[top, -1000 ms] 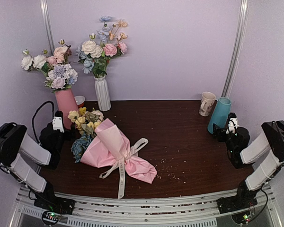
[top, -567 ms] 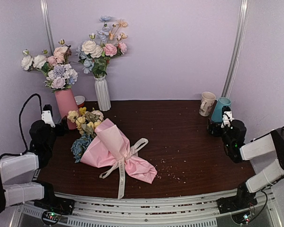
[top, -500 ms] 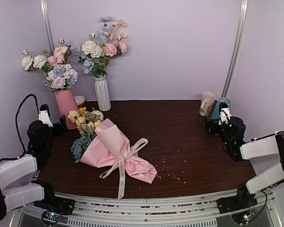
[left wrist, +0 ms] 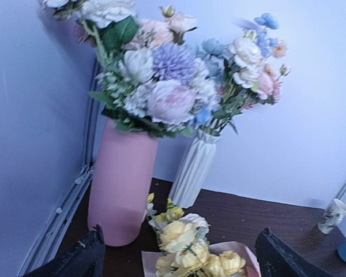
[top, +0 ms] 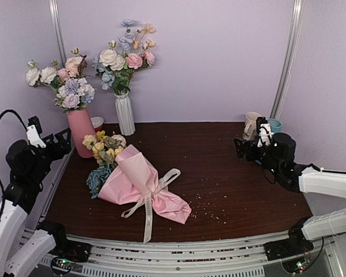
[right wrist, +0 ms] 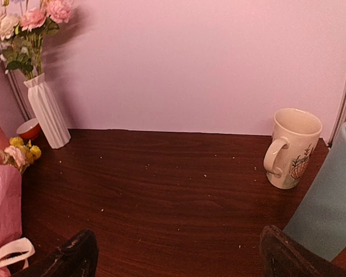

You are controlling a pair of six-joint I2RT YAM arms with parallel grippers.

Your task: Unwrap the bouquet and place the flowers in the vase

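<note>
**Top view, opening step.** You are looking at the bouquet [top: 139,180], which is lying fully wrapped on the surface [top: 219,173], left of centre. Its flowers [top: 104,147] are pointing toward 11 o'clock and its pink paper tail toward 4 o'clock. The cream ribbon bow [top: 155,196] is sitting tied at the waist, with one tail trailing toward 6 o'clock.

The left gripper [top: 59,142] is hovering at 9 o'clock, near the pink vase [top: 81,131]. Its fingers are spread wide and holding nothing.

The right gripper [top: 247,149] is hovering at 3 o'clock, likewise wide apart and empty. It is sitting just in front of the cream mug [right wrist: 292,149] and the teal vase [right wrist: 328,208]. That vase is standing upright near the 2 o'clock corner, well apart from the bouquet.

**Next move, as a judgement.** You are likely needing to bring one gripper down onto a ribbon tail. The other should be pinning the paper cone, so that the bow pulls loose rather than dragging the whole bundle.
</note>
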